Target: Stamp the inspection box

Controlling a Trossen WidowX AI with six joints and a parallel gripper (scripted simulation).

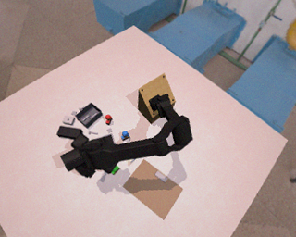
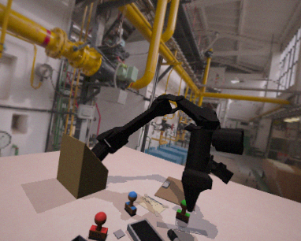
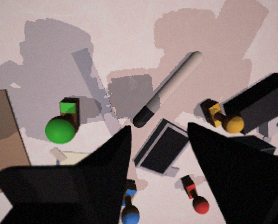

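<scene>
My gripper (image 3: 159, 128) is open and empty, pointing down above the bench. A green-knobbed stamp (image 3: 60, 129) (image 2: 183, 215) (image 1: 115, 171) stands left of the fingers in the wrist view. A blue-knobbed stamp (image 3: 130, 215) (image 2: 132, 196) (image 1: 126, 135), a red-knobbed stamp (image 3: 201, 205) (image 2: 100, 219) (image 1: 109, 118) and a yellow-knobbed stamp (image 3: 233, 124) also stand on the bench. Their lettering cannot be read. The dark ink pad (image 3: 165, 147) (image 2: 145, 231) lies open, just below the fingertips in the wrist view. The pale card (image 3: 76, 156) (image 2: 154, 205) is partly hidden by a finger; its box is not readable.
A white marker (image 3: 177, 76) with a dark end lies beyond the pad. A clear ruler (image 3: 89, 67) lies between it and the green stamp. A brown clipboard (image 1: 158, 197) (image 2: 169, 190) lies beyond the card. A black tray (image 1: 89, 115) and a black box (image 1: 69, 132) lie at the opposite side.
</scene>
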